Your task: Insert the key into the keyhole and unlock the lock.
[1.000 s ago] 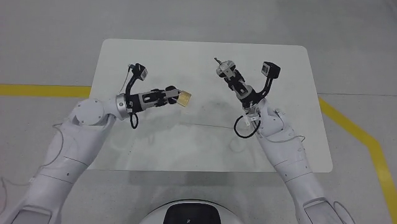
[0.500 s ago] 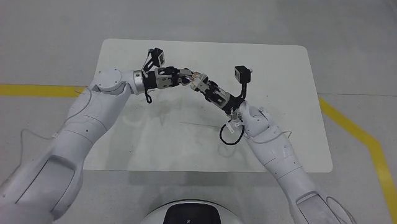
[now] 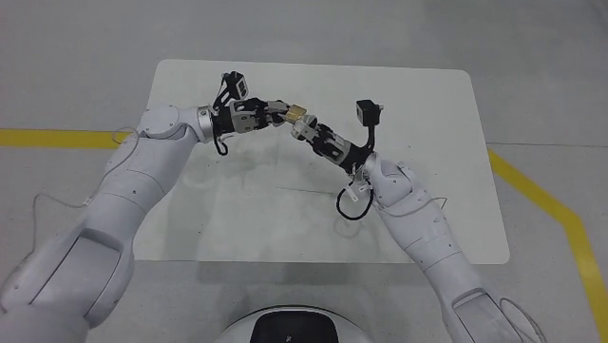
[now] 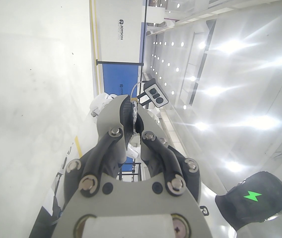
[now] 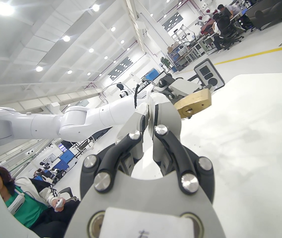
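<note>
While it hangs above the table (image 3: 418,96), left claw (image 3: 277,111) is clamped on the brass padlock (image 3: 296,112) ahead of it | keyhole (image 5: 188,110) faces the right claw (image 3: 305,130) | right claw closed, just beside the padlock, what it pinches I cannot tell

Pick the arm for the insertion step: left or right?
Right. The right gripper, fingers shut, sits just short of the keyhole of the lock. The left gripper is shut on the lock, holding it above the table.
</note>
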You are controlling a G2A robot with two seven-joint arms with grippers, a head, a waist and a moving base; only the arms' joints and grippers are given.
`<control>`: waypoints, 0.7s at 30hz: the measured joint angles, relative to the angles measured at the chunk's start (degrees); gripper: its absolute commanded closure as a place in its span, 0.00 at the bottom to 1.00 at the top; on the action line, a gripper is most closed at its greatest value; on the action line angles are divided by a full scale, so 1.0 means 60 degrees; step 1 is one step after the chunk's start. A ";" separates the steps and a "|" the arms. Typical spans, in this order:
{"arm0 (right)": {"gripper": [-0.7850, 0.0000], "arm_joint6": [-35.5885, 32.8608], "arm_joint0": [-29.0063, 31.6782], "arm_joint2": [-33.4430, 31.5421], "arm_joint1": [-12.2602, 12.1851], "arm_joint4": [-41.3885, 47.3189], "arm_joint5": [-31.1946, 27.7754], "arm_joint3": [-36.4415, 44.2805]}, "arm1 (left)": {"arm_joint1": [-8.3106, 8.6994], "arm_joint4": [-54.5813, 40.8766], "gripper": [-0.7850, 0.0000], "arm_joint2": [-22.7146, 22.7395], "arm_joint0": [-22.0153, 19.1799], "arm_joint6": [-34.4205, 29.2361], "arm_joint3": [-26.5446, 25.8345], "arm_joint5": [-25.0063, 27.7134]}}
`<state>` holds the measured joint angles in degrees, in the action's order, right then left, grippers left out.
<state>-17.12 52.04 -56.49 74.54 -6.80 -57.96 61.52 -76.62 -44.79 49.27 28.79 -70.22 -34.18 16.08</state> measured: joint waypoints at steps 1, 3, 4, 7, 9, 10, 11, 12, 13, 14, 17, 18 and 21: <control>1.00 -0.0060 -0.0023 0.0034 0.0008 0.0007 -0.0010 -0.0016 | -0.0018 0.0017 1.00 0.0007 -0.0004 -0.0008 0.0025 0.0028; 1.00 -0.0059 -0.0064 0.0045 0.0022 -0.0024 0.0038 -0.0073 | -0.0041 0.0032 1.00 0.0027 -0.0008 -0.0029 0.0052 0.0065; 1.00 0.0013 -0.0094 0.0031 0.0033 -0.0083 0.0095 -0.0117 | -0.0051 0.0048 1.00 0.0043 -0.0010 -0.0054 0.0065 0.0092; 1.00 0.0291 -0.0126 -0.0040 0.0060 -0.0191 0.0140 -0.0200 | -0.0063 0.0078 1.00 0.0098 -0.0002 -0.0146 0.0078 0.0174; 1.00 0.0562 -0.0131 -0.0146 0.0070 -0.0278 0.0129 -0.0251 | -0.0063 0.0113 1.00 0.0144 0.0017 -0.0286 0.0073 0.0276; 1.00 0.0726 -0.0130 -0.0218 0.0074 -0.0346 0.0144 -0.0276 | -0.0062 0.0123 1.00 0.0171 0.0031 -0.0364 0.0077 0.0307; 1.00 0.0844 -0.0126 -0.0267 0.0078 -0.0399 0.0172 -0.0293 | -0.0062 0.0118 1.00 0.0194 0.0043 -0.0427 0.0077 0.0315; 1.00 0.0955 -0.0120 -0.0313 0.0081 -0.0455 0.0208 -0.0309 | -0.0062 0.0107 1.00 0.0220 0.0052 -0.0492 0.0077 0.0318; 1.00 0.1094 -0.0112 -0.0367 0.0087 -0.0523 0.0257 -0.0327 | -0.0060 0.0099 1.00 0.0253 0.0061 -0.0577 0.0078 0.0321; 1.00 0.1187 -0.0107 -0.0403 0.0092 -0.0571 0.0289 -0.0341 | -0.0058 0.0097 1.00 0.0277 0.0067 -0.0639 0.0074 0.0328; 1.00 0.1467 -0.0098 -0.0504 0.0110 -0.0753 0.0367 -0.0372 | -0.0050 0.0070 1.00 0.0363 0.0097 -0.0853 0.0040 0.0353; 1.00 0.1535 -0.0088 -0.0524 0.0116 -0.0798 0.0363 -0.0371 | -0.0047 0.0068 1.00 0.0390 0.0107 -0.0908 0.0028 0.0372; 1.00 0.1689 -0.0021 -0.0606 0.0123 -0.0780 0.0172 -0.0330 | -0.0024 0.0150 1.00 0.0479 0.0146 -0.1069 -0.0037 0.0627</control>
<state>-6.98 51.91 -60.13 75.28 -11.48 -56.93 59.54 -76.77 -43.89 52.15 29.66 -76.63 -34.40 19.85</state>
